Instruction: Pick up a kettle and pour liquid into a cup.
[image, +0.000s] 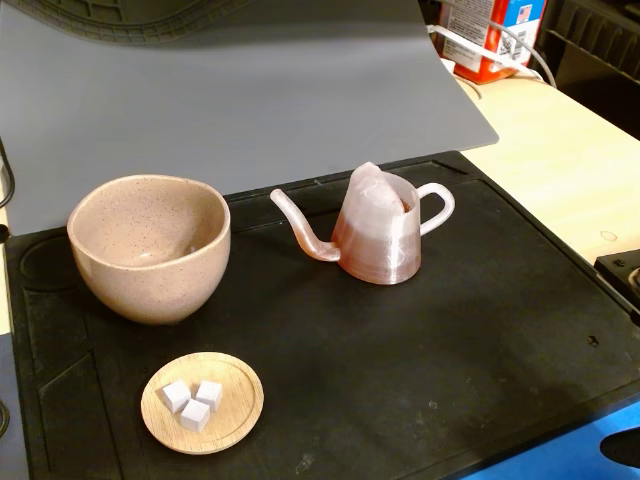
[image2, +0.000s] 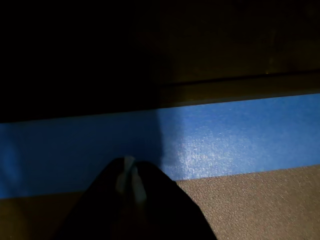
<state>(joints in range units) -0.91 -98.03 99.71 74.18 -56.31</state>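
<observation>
In the fixed view the translucent pinkish kettle (image: 378, 228) stands upright on the black mat (image: 470, 330). Its thin spout (image: 298, 224) points left toward the cup and its loop handle (image: 437, 207) faces right. Its lower body is tinted reddish-brown. The speckled beige-pink cup (image: 150, 247) stands to the left, apart from the kettle, and no liquid shows inside it. My gripper (image2: 130, 176) appears only in the wrist view, dark, its fingertips together with nothing between them, low over a blue strip (image2: 240, 135). It is far from both objects.
A small wooden saucer (image: 203, 402) with three white cubes lies in front of the cup. A grey sheet (image: 250, 100) forms the backdrop. A red and white container (image: 490, 35) stands at the back right on the wooden table (image: 560, 160). A black part (image: 622, 272) sits at the right edge.
</observation>
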